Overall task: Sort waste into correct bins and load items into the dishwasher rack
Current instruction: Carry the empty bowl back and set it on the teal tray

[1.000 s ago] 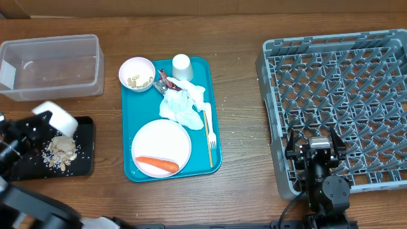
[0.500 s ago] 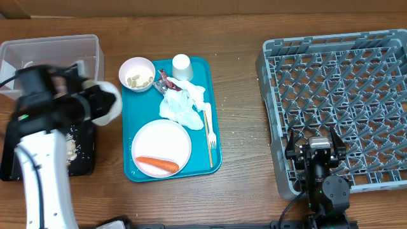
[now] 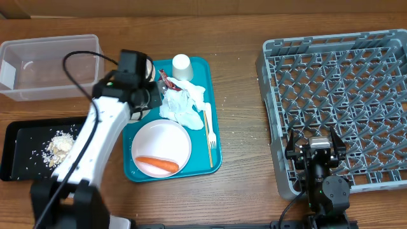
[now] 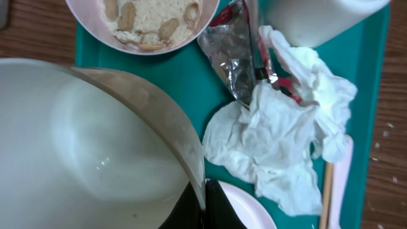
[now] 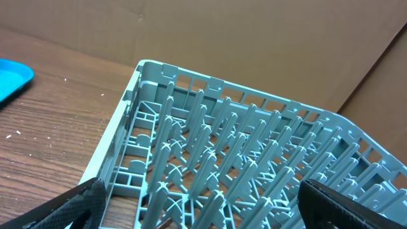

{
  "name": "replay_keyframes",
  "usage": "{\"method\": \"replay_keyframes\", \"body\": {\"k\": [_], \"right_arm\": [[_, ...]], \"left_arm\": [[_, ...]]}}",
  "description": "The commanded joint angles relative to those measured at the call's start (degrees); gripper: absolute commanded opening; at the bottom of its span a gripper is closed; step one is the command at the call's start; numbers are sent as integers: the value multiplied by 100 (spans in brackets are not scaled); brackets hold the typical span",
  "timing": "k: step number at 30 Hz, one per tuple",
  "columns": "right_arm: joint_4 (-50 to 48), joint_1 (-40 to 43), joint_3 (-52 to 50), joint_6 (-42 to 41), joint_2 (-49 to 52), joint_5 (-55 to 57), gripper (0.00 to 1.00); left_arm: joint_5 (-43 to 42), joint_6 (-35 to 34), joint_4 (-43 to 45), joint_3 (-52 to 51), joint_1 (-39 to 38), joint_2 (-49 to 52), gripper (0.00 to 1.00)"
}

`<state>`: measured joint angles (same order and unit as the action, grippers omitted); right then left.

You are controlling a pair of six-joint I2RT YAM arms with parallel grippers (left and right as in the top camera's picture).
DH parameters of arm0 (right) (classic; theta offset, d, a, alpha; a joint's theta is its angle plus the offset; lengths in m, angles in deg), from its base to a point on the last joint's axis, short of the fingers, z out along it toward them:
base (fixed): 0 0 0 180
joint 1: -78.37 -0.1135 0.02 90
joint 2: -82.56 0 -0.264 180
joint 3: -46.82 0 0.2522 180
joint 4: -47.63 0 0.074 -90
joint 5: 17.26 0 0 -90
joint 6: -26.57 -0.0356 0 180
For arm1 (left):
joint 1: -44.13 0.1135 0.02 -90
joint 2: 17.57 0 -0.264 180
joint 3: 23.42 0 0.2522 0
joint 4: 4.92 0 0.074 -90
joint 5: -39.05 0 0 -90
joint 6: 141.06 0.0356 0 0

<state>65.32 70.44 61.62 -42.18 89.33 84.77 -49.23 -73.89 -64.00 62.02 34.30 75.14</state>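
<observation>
One empty white bowl (image 4: 95, 146) hangs over the teal tray (image 4: 172, 73), rim pinched in the left gripper (image 4: 205, 202), probably about to be set down there, while the right gripper (image 3: 316, 143) waits over the dishwasher rack, jaws spread.

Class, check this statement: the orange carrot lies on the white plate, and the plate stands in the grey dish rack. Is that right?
Not quite. The carrot does lie on the white plate, but the plate rests on the teal tray, not in the grey rack, which stands apart to the tray's right. The overhead view shows it.
</observation>
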Motion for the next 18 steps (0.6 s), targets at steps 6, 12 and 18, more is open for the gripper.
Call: {"method": "replay_keyframes", "body": {"k": [6,12,18], "right_arm": [[-37,17,-55,-2,2,37,100],[-37,17,-55,-2,2,37,100],[-37,17,-55,-2,2,37,100]], "left_arm": [[516,-208,350,81,-146,734,4],[699,-208,365,81,-146,824,6],[468,-208,356,81,-146,824,12]]}}
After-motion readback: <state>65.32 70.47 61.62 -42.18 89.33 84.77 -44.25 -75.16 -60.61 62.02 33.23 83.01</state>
